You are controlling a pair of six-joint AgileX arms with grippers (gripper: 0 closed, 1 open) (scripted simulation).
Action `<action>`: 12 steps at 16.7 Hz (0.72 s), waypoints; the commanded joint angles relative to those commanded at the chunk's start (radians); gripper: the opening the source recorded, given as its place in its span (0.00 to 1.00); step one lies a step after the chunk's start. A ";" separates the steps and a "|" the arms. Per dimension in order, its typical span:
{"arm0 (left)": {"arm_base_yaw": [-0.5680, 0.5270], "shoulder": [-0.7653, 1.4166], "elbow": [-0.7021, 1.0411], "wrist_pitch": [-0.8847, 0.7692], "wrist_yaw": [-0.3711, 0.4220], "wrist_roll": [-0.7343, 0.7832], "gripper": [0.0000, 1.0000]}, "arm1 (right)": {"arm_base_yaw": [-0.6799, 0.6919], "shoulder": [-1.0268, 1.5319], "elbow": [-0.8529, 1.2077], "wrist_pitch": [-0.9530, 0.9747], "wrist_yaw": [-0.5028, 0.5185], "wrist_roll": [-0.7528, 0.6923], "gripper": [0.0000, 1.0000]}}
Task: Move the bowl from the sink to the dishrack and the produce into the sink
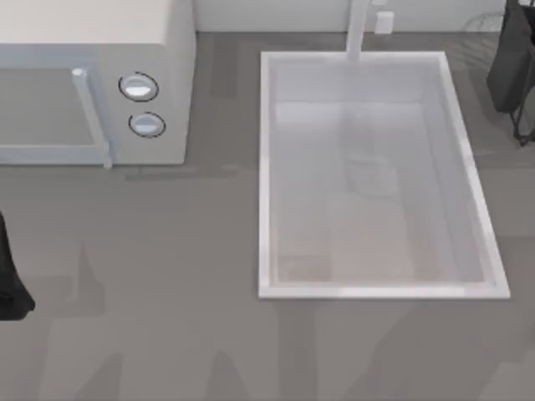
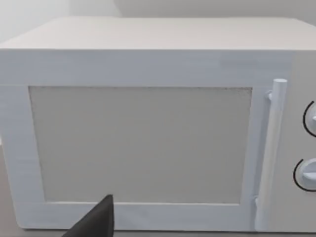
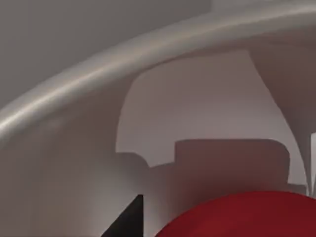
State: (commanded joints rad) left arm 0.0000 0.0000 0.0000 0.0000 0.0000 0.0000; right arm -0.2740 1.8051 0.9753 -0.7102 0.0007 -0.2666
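Produce point(image 3: 247, 217) sits before the bowl's wall, no writing legible.

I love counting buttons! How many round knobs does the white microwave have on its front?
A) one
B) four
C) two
C: the top view shows the microwave with two round knobs close together, beside its door handle.

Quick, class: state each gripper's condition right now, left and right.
Left gripper: by the microwave; state cannot be told.
Right gripper: over the bowl, beside the red produce; grip cannot be told.
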 joint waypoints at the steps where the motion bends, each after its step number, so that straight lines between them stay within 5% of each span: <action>1: 0.000 0.000 0.000 0.000 0.000 0.000 1.00 | -0.001 0.021 -0.025 0.036 0.000 0.001 1.00; 7: 0.000 0.000 0.000 0.000 0.000 0.000 1.00 | -0.003 0.053 -0.060 0.082 0.000 0.004 1.00; 12: 0.000 0.000 0.000 0.000 0.000 0.000 1.00 | -0.003 0.053 -0.060 0.082 0.000 0.004 0.62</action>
State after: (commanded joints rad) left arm 0.0000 0.0000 0.0000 0.0000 0.0000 0.0000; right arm -0.2771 1.8586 0.9156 -0.6278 0.0007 -0.2626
